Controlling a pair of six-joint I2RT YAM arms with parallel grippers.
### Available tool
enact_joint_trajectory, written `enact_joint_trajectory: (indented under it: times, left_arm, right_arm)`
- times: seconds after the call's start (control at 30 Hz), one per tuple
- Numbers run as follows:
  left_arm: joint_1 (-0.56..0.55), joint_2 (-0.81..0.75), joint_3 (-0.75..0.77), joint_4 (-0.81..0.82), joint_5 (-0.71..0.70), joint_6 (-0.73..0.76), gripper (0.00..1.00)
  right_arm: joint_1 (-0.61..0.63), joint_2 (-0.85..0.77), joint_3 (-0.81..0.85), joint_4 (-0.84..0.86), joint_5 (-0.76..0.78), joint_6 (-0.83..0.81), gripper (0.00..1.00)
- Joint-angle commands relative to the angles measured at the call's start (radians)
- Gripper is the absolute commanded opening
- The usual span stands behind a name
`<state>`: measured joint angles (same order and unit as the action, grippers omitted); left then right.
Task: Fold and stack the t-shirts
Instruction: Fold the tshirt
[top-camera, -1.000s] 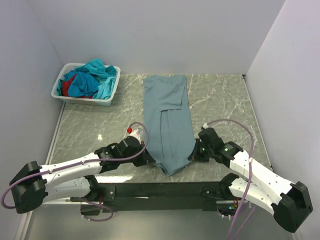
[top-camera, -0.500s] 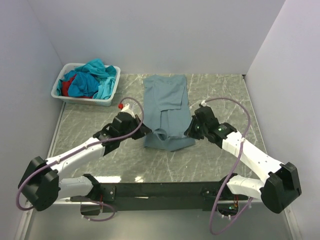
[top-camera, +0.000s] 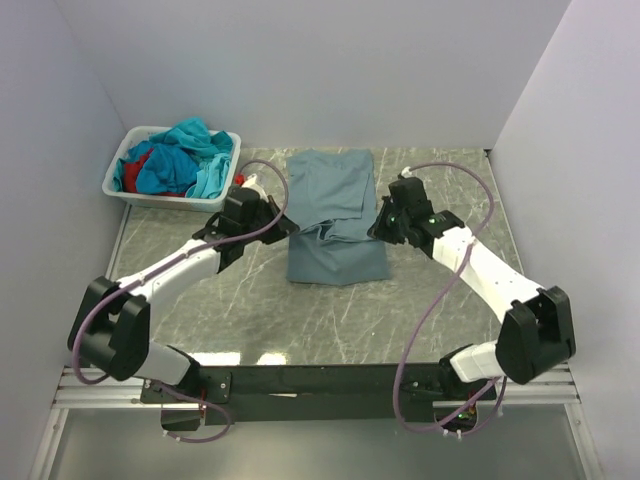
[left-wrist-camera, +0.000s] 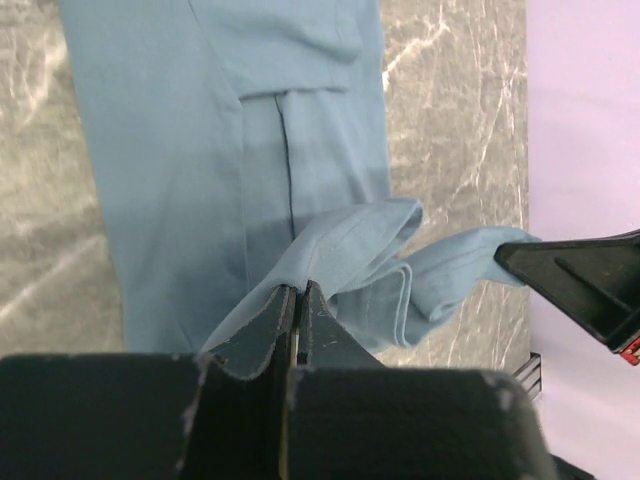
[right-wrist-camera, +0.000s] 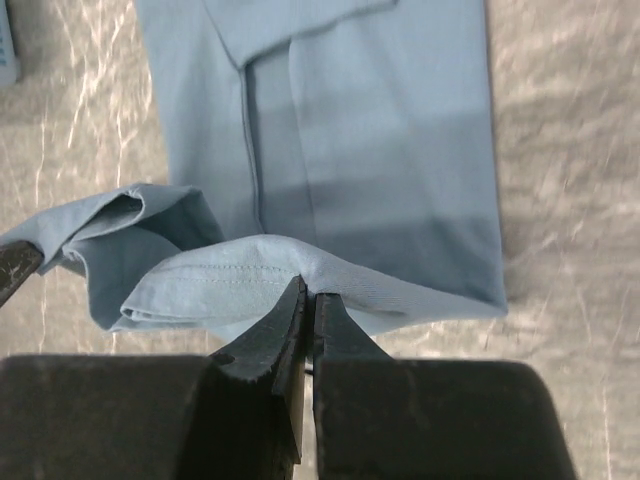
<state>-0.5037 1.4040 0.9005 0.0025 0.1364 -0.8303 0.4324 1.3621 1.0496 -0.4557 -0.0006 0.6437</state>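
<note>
Left claw (top-camera: 283, 228) and right claw (top-camera: 383, 224), both clamped on the grey-blue t-shirt (top-camera: 335, 262) hem, have carried it up toward the collar; half-fold nearly laid.

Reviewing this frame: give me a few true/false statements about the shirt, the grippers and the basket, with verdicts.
1. The left gripper and right gripper are both shut on the grey-blue shirt. True.
2. The shirt's near hem lies flat. False: the grippers hold it raised over the shirt's middle.
3. The basket holds teal, blue and red cloth. True.
4. The basket stands at the far right. False: it is at the table's far left.
</note>
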Motion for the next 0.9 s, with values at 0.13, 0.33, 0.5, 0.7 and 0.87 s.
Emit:
enact_joint_trajectory:
  times: [0.13,0.33,0.5,0.7,0.87]
  left_arm:
    - [0.06,0.107,0.123,0.059,0.083,0.052,0.0]
    - [0.093,0.233,0.231,0.034,0.13,0.095,0.0]
    - [0.122,0.337,0.311,0.011,0.176,0.126,0.0]
    - [0.149,0.418,0.362,0.001,0.19,0.132,0.0]
    - [0.175,0.463,0.376,0.002,0.215,0.128,0.0]
  right_arm:
    - [-0.057,0.107,0.151,0.035,-0.048,-0.042,0.0]
    - [-0.089,0.21,0.223,0.028,-0.07,-0.052,0.0]
    - [-0.119,0.287,0.266,0.051,-0.113,-0.059,0.0]
    - [-0.146,0.384,0.32,0.052,-0.139,-0.062,0.0]
    - [-0.165,0.453,0.36,0.052,-0.144,-0.059,0.0]
